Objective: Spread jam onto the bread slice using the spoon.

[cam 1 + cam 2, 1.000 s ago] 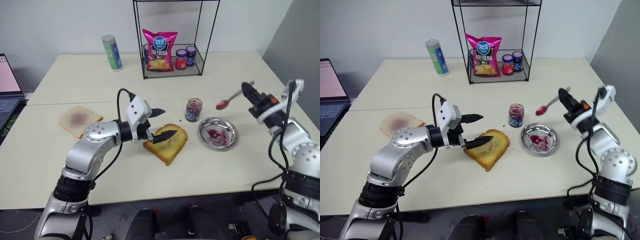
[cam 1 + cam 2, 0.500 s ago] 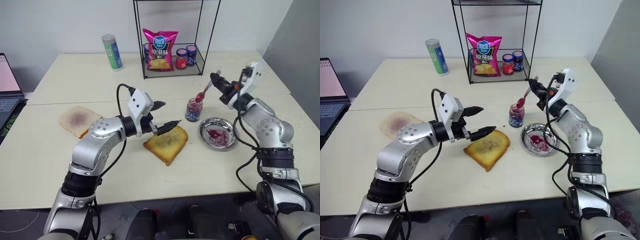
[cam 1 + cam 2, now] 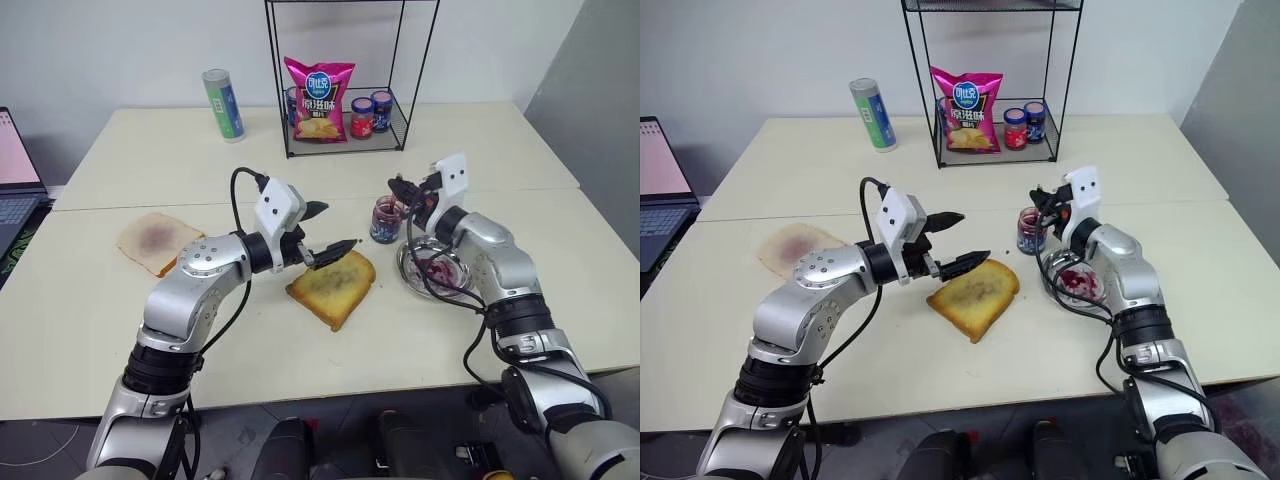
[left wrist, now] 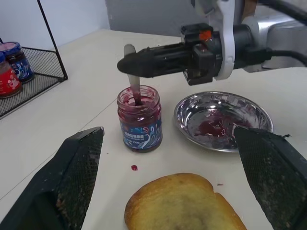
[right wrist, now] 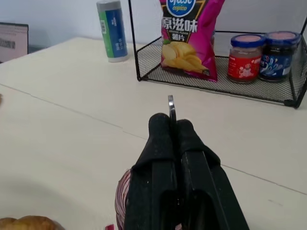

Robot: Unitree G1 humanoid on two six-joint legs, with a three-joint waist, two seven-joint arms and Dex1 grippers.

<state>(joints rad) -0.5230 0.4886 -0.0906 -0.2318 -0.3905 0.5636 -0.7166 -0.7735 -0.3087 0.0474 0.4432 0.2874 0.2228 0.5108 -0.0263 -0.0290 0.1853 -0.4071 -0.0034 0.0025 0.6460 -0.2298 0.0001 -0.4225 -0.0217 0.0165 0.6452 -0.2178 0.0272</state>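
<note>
At jar: right gripper (image 4: 132, 64) clenched on spoon (image 4: 134, 86), dipping for jam (image 4: 137, 112).
Bread slice (image 3: 332, 285): barely smeared.
Left gripper (image 3: 328, 230): released, hovering.

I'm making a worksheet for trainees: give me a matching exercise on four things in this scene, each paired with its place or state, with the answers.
Things:
1. spoon
2. left gripper
3. round metal dish
4. chip bag

Places or states:
A. smeared with jam, on the table
B. in the wire rack
C. dipped in the open jam jar, pinched by the right gripper
D. open, over the bread slice's edge

Pairs: 1-C, 2-D, 3-A, 4-B
</note>
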